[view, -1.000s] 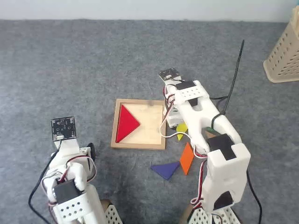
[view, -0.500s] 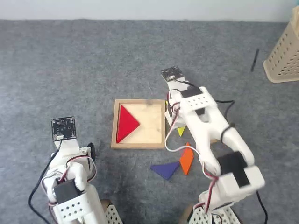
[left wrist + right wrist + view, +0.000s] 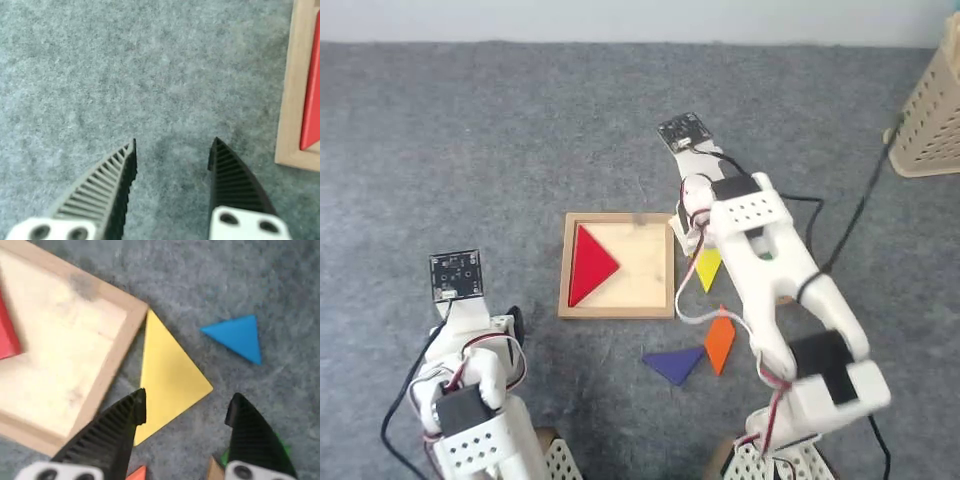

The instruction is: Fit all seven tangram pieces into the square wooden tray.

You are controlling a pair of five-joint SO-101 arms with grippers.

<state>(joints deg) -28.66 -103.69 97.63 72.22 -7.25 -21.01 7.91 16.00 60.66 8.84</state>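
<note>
Your right arm has stretched farther out across the desk (image 3: 470, 150) than a second ago. Its wrist now sits beyond the tray's far right corner, where before it hung over the tray's right rim. The right claw (image 3: 189, 396) is open wide and holds nothing. It hovers over the yellow triangle (image 3: 165, 385), with one finger above the edge nearest the tray (image 3: 120, 347) and the other past the triangle's outer corner.

With the arm moved on, more of the yellow triangle (image 3: 708, 268) shows from above. It lies flat on the desk just beside the tray's (image 3: 617, 312) right rim, where it lay before. The red triangle (image 3: 590, 263) is the one piece inside, flat against the left wall. The orange piece (image 3: 720, 340) and the purple triangle (image 3: 675, 363) lie near each other on the desk below the tray's right corner, unmoved. A blue triangle (image 3: 236, 336) lies near the yellow one, apart from it.

Your left arm has not shifted. The left claw (image 3: 174, 142) is spread wide and empty above bare desk, with the tray's rim (image 3: 290, 100) off to one side.
</note>
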